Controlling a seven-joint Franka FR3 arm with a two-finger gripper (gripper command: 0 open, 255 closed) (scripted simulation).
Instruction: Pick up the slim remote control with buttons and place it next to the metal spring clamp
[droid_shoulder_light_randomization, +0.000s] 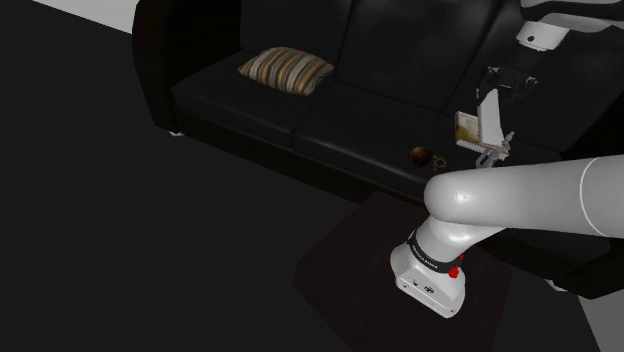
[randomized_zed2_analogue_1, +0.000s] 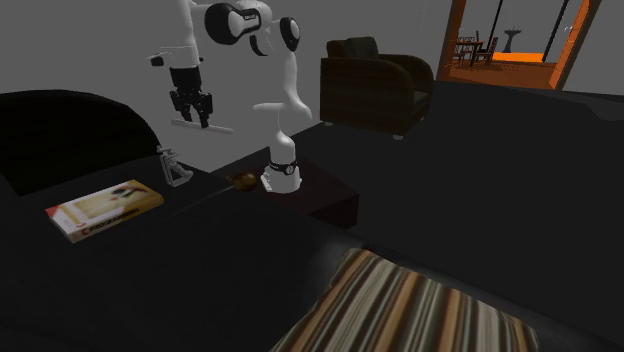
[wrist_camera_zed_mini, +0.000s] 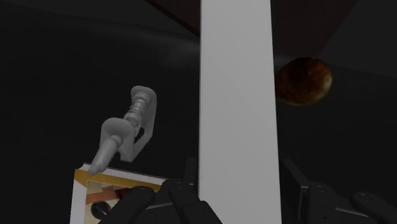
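Jaws on remote (wrist_camera_zed_mini: 238, 108) — far end cropped

No legible text anywhere. Book (randomized_zed2_analogue_1: 105, 209) below the tool (randomized_zed2_analogue_1: 190, 118): printed cover with a red strip, marks unreadable. Dark band on the arm (droid_shoulder_light_randomization: 428, 252): lettering too small to read. Remote control (randomized_zed2_analogue_1: 215, 127) in the tool: plain white.
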